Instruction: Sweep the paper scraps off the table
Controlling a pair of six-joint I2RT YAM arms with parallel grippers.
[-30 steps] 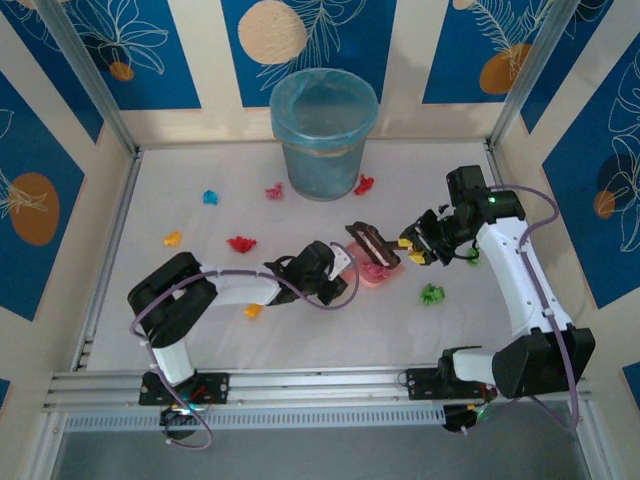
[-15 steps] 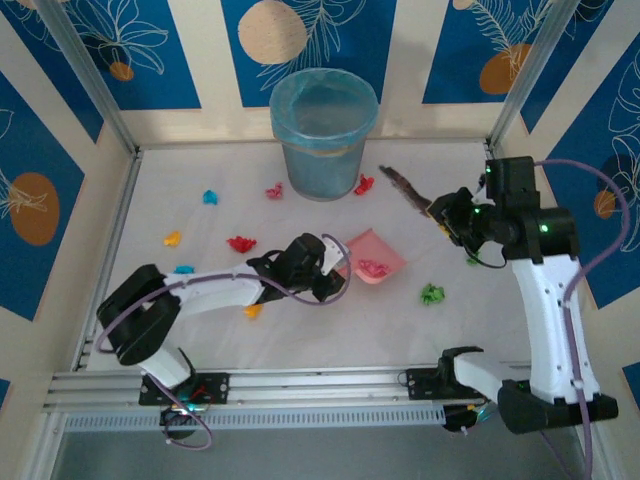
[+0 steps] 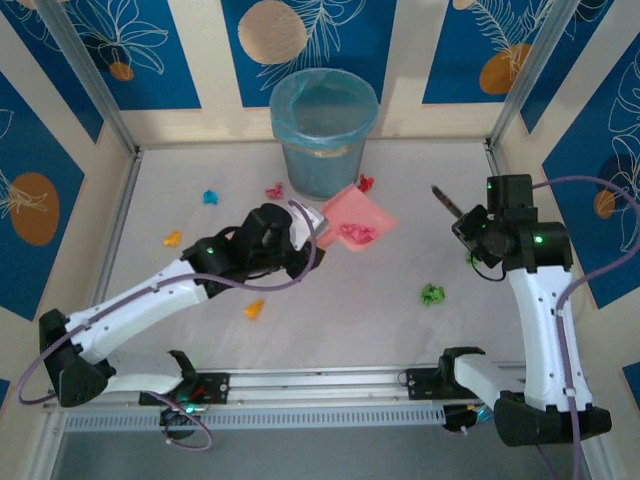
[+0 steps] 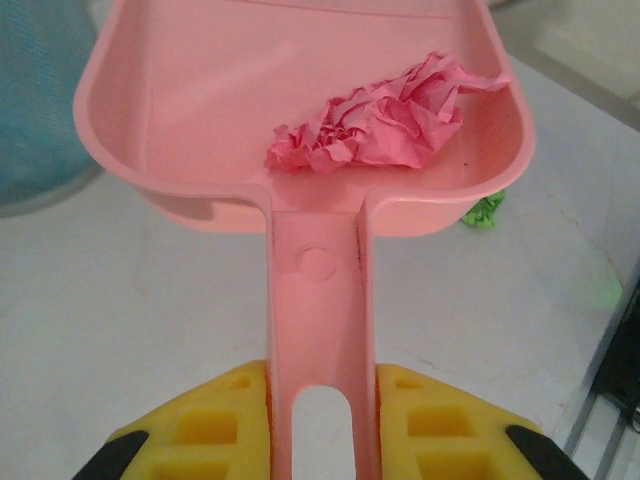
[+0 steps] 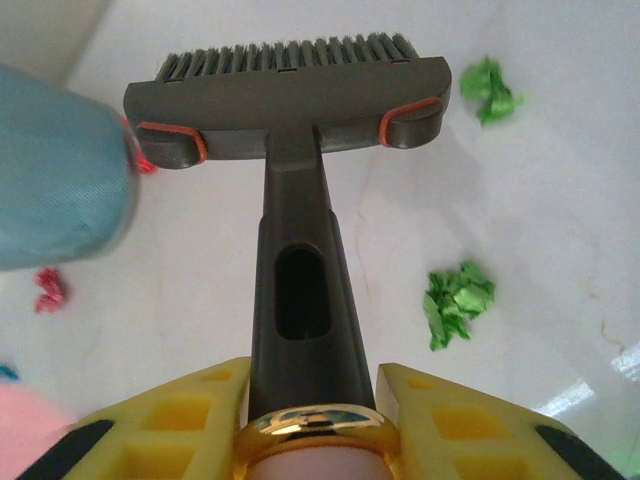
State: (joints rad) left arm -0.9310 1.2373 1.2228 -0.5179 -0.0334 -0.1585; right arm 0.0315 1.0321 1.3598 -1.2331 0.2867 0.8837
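Left fingers [image 4: 215, 425] clamp the dustpan [image 4: 190, 110] handle, arm stretched toward the bin [image 3: 322, 135], one pink wad [image 4: 385, 115] aboard, not yet tipped. Most paper scraps [image 3: 172, 238] lie scattered across the tabletop [image 3: 380, 330]; largely undone, I judge. Right fingers [image 5: 460, 420] grip the brush [image 5: 300, 95], arm raised, bristles clear of the surface.

We see our left arm stretched farther out now: the left gripper [image 3: 316, 233] has carried the dustpan [image 3: 352, 210], pink scrap [image 3: 356, 233] inside, from the middle of the table [image 3: 340, 325] up beside the bin [image 3: 323, 135]. The right gripper [image 3: 470, 222] has drawn the brush [image 3: 446, 199] away from the dustpan, over to the right side.
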